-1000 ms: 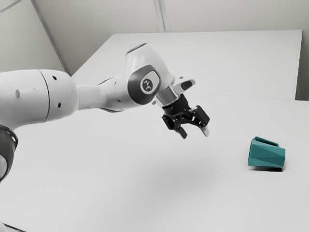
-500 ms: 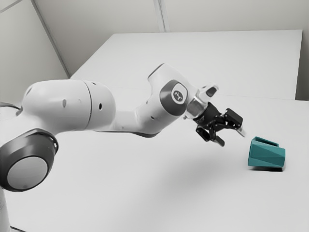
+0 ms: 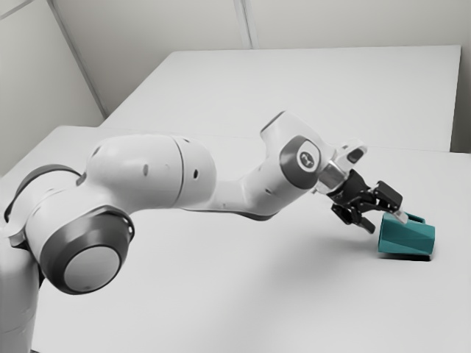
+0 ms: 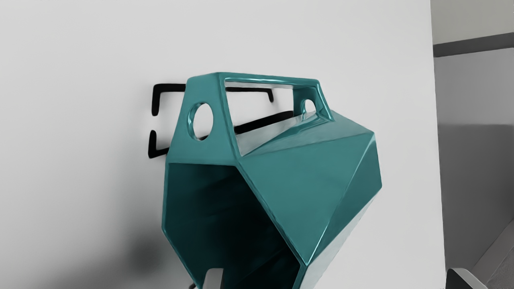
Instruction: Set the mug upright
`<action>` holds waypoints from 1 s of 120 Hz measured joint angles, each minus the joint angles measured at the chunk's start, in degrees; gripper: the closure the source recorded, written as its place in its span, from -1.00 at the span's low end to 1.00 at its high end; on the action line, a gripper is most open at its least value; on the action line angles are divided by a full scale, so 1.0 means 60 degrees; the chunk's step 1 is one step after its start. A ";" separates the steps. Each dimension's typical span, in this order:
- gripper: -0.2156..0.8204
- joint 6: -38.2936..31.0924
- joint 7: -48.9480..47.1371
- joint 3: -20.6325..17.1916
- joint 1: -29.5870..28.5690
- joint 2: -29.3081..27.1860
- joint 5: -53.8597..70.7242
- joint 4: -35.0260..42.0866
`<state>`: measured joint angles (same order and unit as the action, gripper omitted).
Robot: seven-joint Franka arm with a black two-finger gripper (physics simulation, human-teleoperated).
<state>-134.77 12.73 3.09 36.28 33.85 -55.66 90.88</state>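
One teal mug (image 3: pixel 406 238), on its side, base toward a tabletop (image 3: pixel 221 294) edge; tool (image 3: pixel 386 223), spread wide, by its mouth.

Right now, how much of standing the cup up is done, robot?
Reaching the mug looks nearly done: my open tool is beside its mouth.

In hand, I think, is lining up: one fingertip overlaps the dark mouth in the wrist view.

Left: gripping and tipping it upright, since it lies on its side.
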 joint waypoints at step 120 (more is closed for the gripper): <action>0.83 0.0072 0.0655 -0.0420 -0.0055 0.0992 0.0245 -0.1532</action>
<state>-134.34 16.66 0.57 35.95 39.80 -54.19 81.69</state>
